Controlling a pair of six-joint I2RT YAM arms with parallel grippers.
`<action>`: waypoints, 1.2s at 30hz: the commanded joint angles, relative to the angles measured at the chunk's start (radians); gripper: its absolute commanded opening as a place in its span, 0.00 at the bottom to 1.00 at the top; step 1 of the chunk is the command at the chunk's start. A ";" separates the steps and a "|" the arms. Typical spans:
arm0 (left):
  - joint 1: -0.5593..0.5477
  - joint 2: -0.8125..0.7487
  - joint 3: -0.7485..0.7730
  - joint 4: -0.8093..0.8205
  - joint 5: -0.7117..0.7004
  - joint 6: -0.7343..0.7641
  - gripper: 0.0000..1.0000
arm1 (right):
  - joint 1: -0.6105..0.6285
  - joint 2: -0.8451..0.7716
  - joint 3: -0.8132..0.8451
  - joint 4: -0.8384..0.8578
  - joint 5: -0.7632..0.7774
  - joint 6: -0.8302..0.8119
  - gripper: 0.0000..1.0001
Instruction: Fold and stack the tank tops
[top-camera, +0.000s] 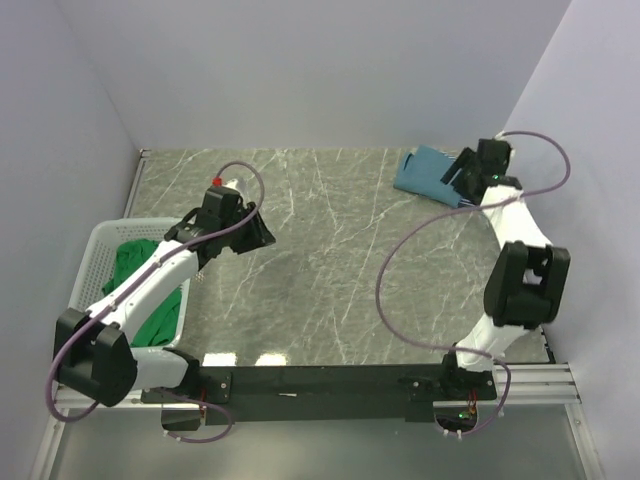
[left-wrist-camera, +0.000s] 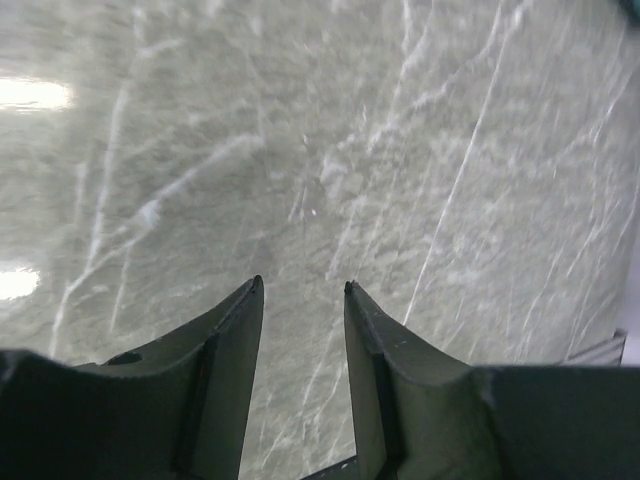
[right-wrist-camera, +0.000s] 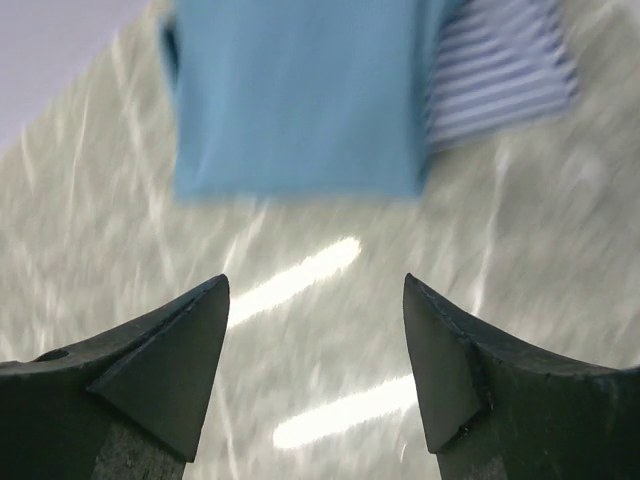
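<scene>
A folded teal-blue fabric tank top (right-wrist-camera: 300, 100) overlaps a navy-and-white striped tank top (right-wrist-camera: 500, 70) on the grey marbled tabletop's (top-camera: 330, 260) far right. A bright green tank top (top-camera: 135, 270) fills the white plastic mesh basket (top-camera: 95, 250). The left end effector (left-wrist-camera: 300, 287) and right end effector (right-wrist-camera: 315, 280) have their jaws apart, holding nothing.

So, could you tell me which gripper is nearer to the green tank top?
Left. The left gripper hovers over bare table, well to the right of the green tank top in its basket; the right gripper is far off by the teal top.

top: overhead from near edge | wrists: close above table (top-camera: 330, 250) | shared: table
</scene>
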 joint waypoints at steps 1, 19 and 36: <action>0.033 -0.075 0.013 -0.032 -0.119 -0.054 0.45 | 0.098 -0.126 -0.153 0.089 0.058 0.030 0.77; 0.794 -0.137 -0.039 -0.224 -0.465 -0.273 0.63 | 0.647 -0.542 -0.549 0.131 0.126 0.090 0.78; 0.866 0.308 -0.029 -0.164 -0.496 -0.390 0.66 | 0.756 -0.682 -0.658 0.099 0.118 0.104 0.78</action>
